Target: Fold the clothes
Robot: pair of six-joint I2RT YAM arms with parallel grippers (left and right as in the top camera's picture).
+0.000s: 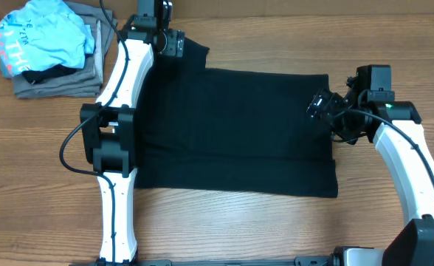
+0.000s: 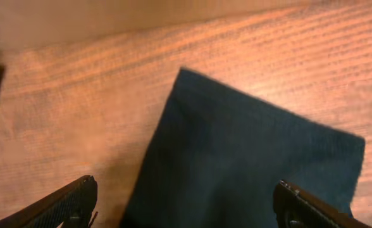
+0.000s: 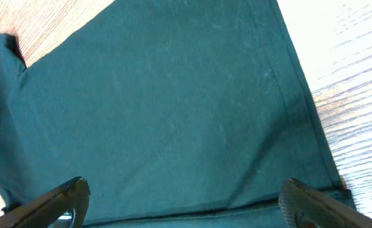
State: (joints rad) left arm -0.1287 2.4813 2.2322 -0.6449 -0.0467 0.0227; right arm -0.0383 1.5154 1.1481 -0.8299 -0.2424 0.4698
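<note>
Open and empty, the left gripper (image 1: pixel 178 46) hangs over the upper-left corner of the black T-shirt (image 1: pixel 232 125); the right gripper (image 1: pixel 319 109), open too, is at its right edge.

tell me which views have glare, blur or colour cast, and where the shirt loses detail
Overhead: even light, sharp, but the black T-shirt is a flat dark mass with little fold detail. Left wrist: soft focus, warm orange cast on the table. Right wrist: glare whitens the table at the right, the T-shirt looks teal, its hem stitching is clear.
</note>
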